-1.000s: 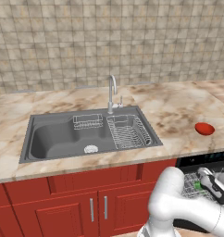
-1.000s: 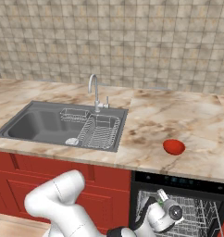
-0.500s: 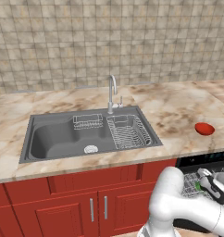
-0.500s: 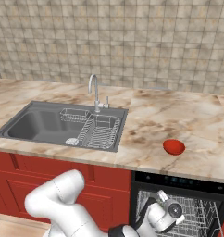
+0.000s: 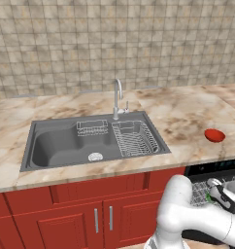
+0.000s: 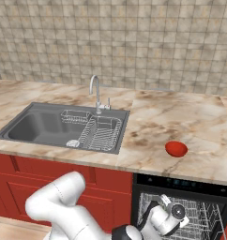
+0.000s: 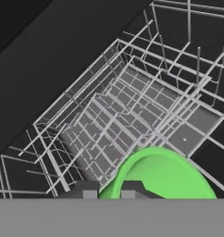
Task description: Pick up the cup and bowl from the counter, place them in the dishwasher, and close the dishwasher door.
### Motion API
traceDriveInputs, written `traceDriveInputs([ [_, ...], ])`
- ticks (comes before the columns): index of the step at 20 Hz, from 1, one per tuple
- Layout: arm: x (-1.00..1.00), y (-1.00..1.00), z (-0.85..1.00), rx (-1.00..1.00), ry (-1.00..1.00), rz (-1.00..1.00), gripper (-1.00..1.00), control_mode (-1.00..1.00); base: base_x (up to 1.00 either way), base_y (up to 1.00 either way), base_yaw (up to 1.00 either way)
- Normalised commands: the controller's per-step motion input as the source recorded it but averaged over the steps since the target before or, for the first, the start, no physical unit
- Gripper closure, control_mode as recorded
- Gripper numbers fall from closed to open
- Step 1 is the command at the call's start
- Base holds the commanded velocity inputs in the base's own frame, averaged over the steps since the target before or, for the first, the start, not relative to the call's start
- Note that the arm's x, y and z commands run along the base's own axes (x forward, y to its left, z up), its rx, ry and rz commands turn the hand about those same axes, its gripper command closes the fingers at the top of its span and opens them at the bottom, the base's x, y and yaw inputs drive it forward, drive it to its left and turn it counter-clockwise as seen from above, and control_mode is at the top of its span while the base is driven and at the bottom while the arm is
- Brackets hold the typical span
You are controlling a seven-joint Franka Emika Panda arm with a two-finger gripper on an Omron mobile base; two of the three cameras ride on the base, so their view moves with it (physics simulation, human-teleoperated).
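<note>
- The counter (image 5: pixel 187 116) is beige-pink marble with brown veins, running under a wall of tan tiles (image 5: pixel 114 44); red cabinets (image 5: pixel 80 214) with silver handles stand below it
- A grey sink (image 5: pixel 61 146) is sunk into the counter, with a chrome tap (image 5: pixel 118 97) behind it and a wire rack (image 5: pixel 135 138) in its right half
- The bowl (image 6: pixel 176 149) sits alone on the counter, well right of the sink, near the front edge
- The dishwasher (image 6: pixel 200 206) is open below the bowl, its white wire racks (image 7: pixel 132 115) showing
- The gripper (image 7: pixel 109 190) is down inside it; its jaws are pinching the rim of the cup (image 7: pixel 164 173) just over the rack
</note>
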Motion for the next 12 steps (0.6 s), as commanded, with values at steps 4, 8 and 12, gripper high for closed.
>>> traceDriveInputs([
  [4, 0.00, -0.01, -0.78, 0.00, 0.00, 0.00, 1.00, -1.00, 0.00, 0.00, 0.00],
  [8, 0.00, 0.00, -0.97, 0.00, 0.00, 0.00, 1.00, -1.00, 0.00, 0.00, 0.00],
  [12, 0.00, 0.00, -0.65, 0.00, 0.00, 0.00, -1.00, -1.00, 0.00, 0.00, 0.00],
])
